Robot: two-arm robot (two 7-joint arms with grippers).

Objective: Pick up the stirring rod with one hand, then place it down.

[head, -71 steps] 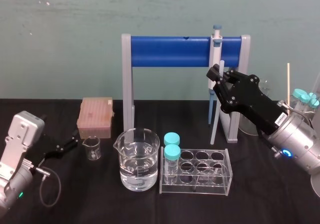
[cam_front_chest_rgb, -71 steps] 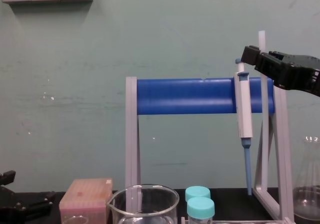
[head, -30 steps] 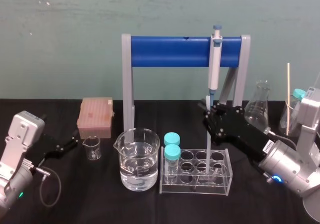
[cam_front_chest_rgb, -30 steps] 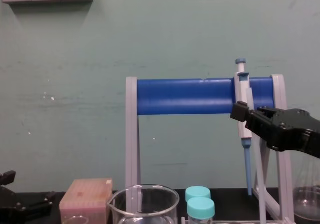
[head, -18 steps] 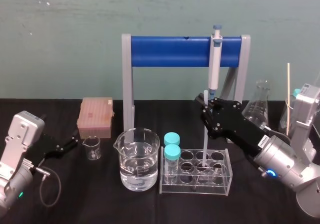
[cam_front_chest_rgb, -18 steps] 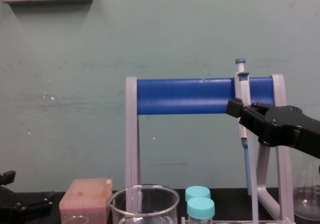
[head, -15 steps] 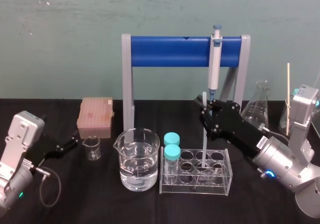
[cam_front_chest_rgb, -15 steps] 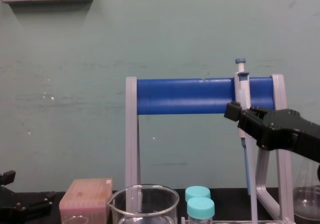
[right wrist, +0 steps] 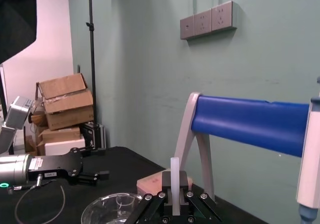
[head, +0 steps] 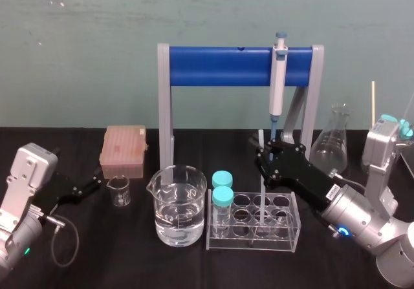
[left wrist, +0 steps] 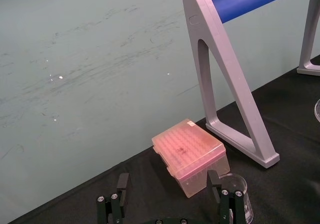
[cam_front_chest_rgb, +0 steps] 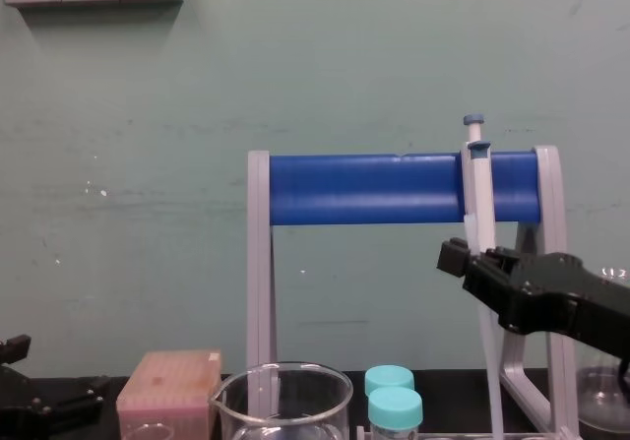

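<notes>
1. Stirring rod (head: 262, 202) — gripped close to upright in the right gripper (head: 264, 154), with the black fingers (right wrist: 184, 184) clenched on it a little below its top end and a short white stub poking out above them.
2. Lower end down inside the clear tube rack (head: 284, 234), in one of the middle wells. Cannot tell which row, nor whether it touches the rack's floor.
3. From the right wrist: stirring rod pinched squarely in the middle of the claw and standing straight up out of it.
4. From the chest: right gripper reaching in from the right at about mid-height of the grey stand (head: 220, 67), below its blue bar, with the rod running on down towards the rack.
5. In the head view the claw sits just under the blue tip of the pipette (head: 278, 82), which hangs on the stand's bar, and nearer the robot than the stand.
6. Over at the far left, the left gripper (head: 94, 185) lies parked low by the black table (head: 129, 256) — released, fingers spread wide, pointing towards the small beaker (head: 119, 191) and the pink tip box (head: 124, 150).
7. Also on the table: two teal-capped tubes (head: 222, 195) in the rack's left end, a large beaker (head: 178, 211) of clear liquid just beside the rack on its left, and a conical flask (head: 330, 147) behind the right arm.
</notes>
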